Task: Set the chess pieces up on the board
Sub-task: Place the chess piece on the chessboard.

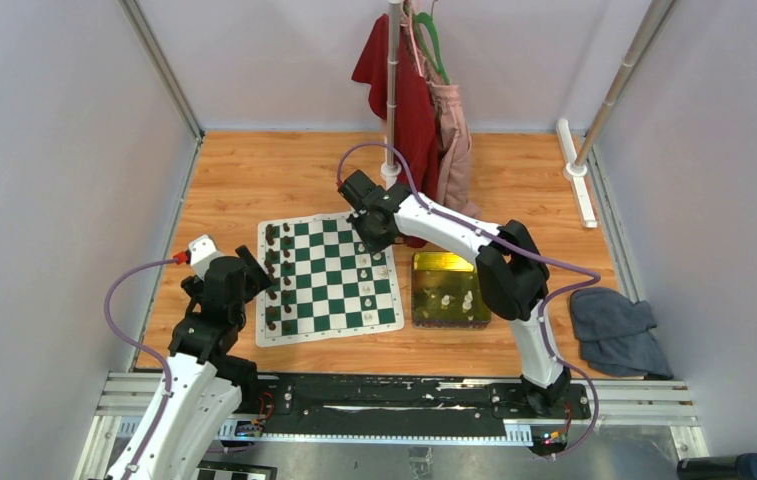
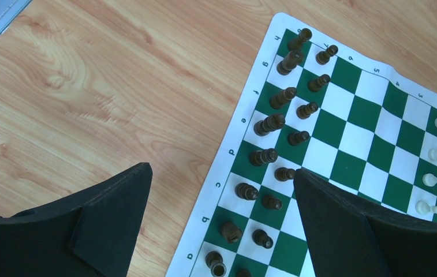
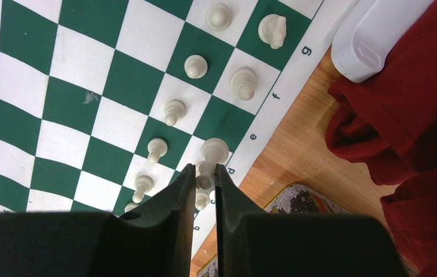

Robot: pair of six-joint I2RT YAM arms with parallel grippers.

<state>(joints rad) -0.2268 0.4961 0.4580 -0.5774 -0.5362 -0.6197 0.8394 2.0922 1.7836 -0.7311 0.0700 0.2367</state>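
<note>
The board [image 1: 326, 262] lies flat on the wooden table, also seen in the left wrist view [image 2: 354, 124] and the right wrist view [image 3: 77, 98]. Cream chess pieces [image 3: 195, 66] stand along its right side. My right gripper [image 3: 205, 168] is shut on a tall cream piece [image 3: 215, 151] over the board's right edge, near the letter d. I cannot tell whether its base touches the mat. Seen from above, the right gripper [image 1: 366, 235] hangs over the board's right edge. My left gripper [image 2: 221, 173] is open and holds nothing, above the board's left edge by the dark chessmen [image 2: 269, 124].
A yellow-green tray [image 1: 428, 264] with more cream pieces [image 1: 467, 298] sits right of the board. A pole [image 1: 392, 90] with red and pink clothes [image 1: 414, 110] stands behind. The red cloth [image 3: 412, 115] and a white block [image 3: 372, 34] lie close beside my right gripper. A grey cloth [image 1: 614, 325] lies far right.
</note>
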